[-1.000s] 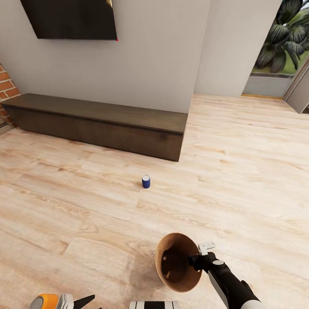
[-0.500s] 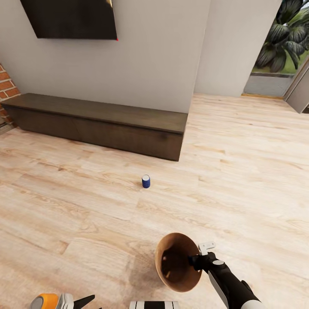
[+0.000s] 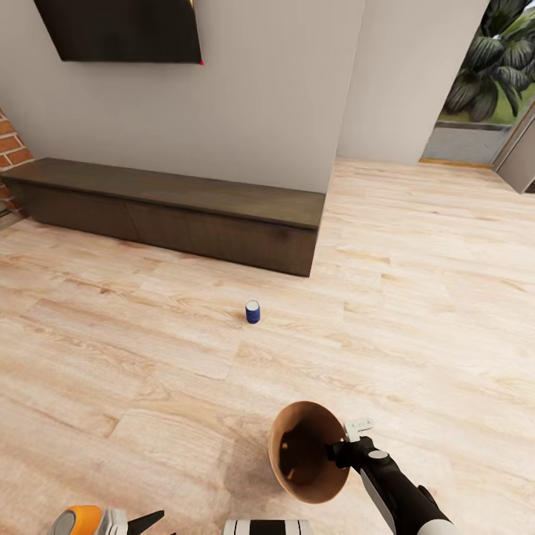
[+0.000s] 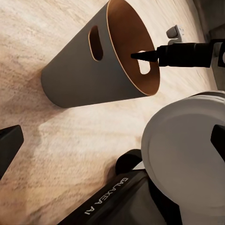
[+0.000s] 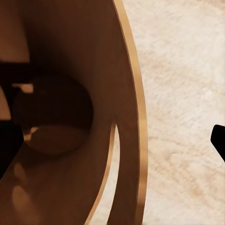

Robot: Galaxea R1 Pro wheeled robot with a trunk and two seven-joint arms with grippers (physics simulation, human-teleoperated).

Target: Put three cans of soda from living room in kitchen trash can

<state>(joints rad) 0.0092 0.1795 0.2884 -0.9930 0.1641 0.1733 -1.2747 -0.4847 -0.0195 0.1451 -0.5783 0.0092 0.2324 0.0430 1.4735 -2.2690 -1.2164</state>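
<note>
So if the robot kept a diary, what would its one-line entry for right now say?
place: living room | right gripper: holding trash can by rim, off floor | left gripper: empty | blue can: upright on floor ahead | next: probably approach it

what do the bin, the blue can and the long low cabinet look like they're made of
Trash can: smooth brown, wood-toned inside, matte grey outside in the left wrist view; possibly plywood or plastic.
Blue soda can: likely metal, with a silvery top.
Cabinet: dark matte wood, faint grain.

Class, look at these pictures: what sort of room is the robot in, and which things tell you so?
Most likely a living room: a black flat television hangs on the pale wall above a long low dark-wood cabinet, with a red-brick edge, perhaps a fireplace, beside it and a light wood plank floor.
</note>
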